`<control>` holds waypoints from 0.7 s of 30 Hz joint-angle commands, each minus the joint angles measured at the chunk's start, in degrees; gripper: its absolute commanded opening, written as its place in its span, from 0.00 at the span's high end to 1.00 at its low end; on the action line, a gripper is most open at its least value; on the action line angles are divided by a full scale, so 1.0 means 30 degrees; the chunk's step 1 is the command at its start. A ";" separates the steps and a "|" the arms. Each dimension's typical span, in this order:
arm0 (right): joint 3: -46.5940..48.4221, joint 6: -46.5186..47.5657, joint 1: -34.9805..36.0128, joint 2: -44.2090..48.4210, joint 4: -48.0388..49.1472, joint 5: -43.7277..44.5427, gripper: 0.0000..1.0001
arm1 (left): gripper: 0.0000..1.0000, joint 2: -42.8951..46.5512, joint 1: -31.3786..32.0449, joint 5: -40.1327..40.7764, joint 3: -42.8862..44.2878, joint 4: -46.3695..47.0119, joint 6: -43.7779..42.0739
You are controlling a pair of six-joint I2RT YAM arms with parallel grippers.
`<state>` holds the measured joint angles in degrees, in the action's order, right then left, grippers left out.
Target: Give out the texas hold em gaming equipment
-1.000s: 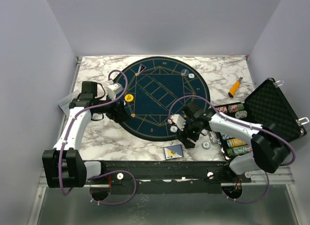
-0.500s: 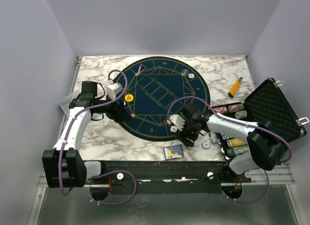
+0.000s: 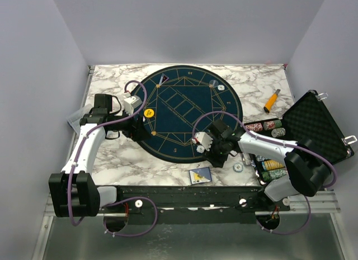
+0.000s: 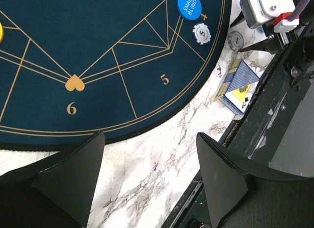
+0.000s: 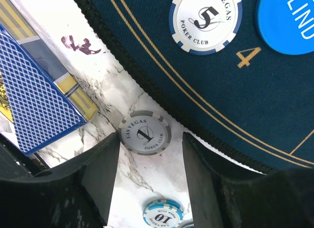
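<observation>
Over the last second the right gripper has been brought in slightly toward the near rim of the felt mat, and its jaws have been drawn in from a wider spread. They are now set low on either side of the grey "1" chip. The chip lies flat on the marble table, just off the mat's edge and near the deck of cards.

A sliver of marble is seen between the chip and one finger. Whether the other finger touches the rim cannot be settled, so the chip is judged framed but not yet clamped. A pick-up for another seat is probably under way.

The "5" chip and the Small Blind button are already laid by the 4 mark. The left gripper is held wide apart and empty above the mat's left side, unchanged.
</observation>
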<state>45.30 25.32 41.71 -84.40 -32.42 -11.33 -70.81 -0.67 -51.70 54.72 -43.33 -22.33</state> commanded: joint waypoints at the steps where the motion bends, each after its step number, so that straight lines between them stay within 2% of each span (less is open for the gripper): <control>1: -0.0247 -0.0014 0.0148 -0.0225 0.0294 0.0200 0.47 | 0.22 0.0319 0.0018 0.0242 0.0100 0.0264 0.0074; 9: -0.0222 -0.0003 0.0156 0.0401 0.0123 -0.0042 0.55 | 0.22 0.0340 0.0043 0.0401 0.0027 0.0264 0.0096; 21: -0.0234 -0.0057 0.0147 0.1466 -0.0091 -0.0037 0.56 | 0.22 0.0212 0.0023 0.0499 0.0130 0.0266 0.0221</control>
<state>45.19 25.34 41.93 -81.52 -32.51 -11.38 -70.81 -0.67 -50.85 54.72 -43.33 -21.82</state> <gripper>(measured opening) 0.443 0.778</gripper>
